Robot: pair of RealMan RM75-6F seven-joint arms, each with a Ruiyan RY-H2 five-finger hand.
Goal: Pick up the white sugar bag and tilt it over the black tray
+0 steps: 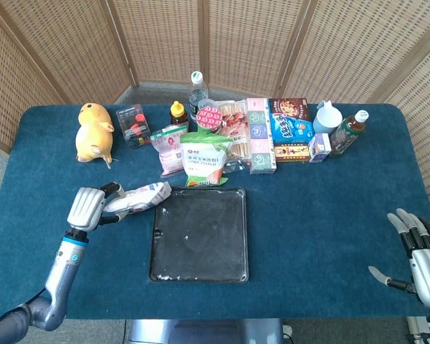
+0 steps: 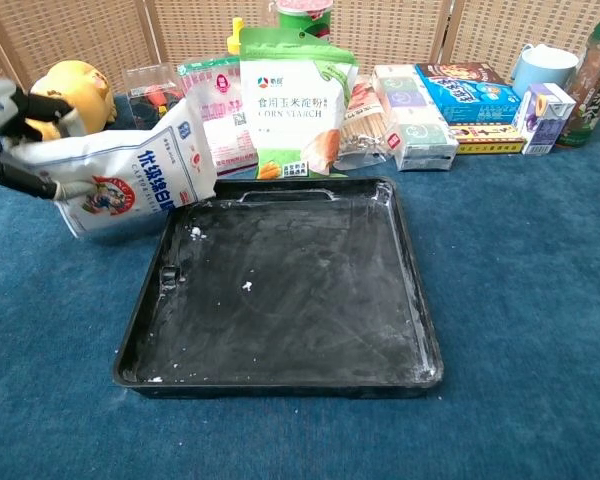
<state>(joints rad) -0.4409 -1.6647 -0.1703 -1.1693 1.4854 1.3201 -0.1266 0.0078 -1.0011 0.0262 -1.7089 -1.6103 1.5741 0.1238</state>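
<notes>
The white sugar bag (image 1: 138, 197) (image 2: 130, 180) lies tilted just left of the black tray (image 1: 200, 235) (image 2: 280, 290), its far end near the tray's top left corner. My left hand (image 1: 87, 207) (image 2: 5, 125) holds the bag's left end, fingers wrapped around it. White powder specks dot the tray floor. My right hand (image 1: 419, 251) hovers open at the table's right front corner, fingers spread, holding nothing.
A row of groceries lines the back: corn starch pouch (image 1: 203, 160) (image 2: 290, 100), pink packet (image 1: 169, 147), bottles (image 1: 196, 89), boxes (image 1: 290, 129), a white mug (image 1: 328, 117). A yellow plush toy (image 1: 93, 131) sits at the back left.
</notes>
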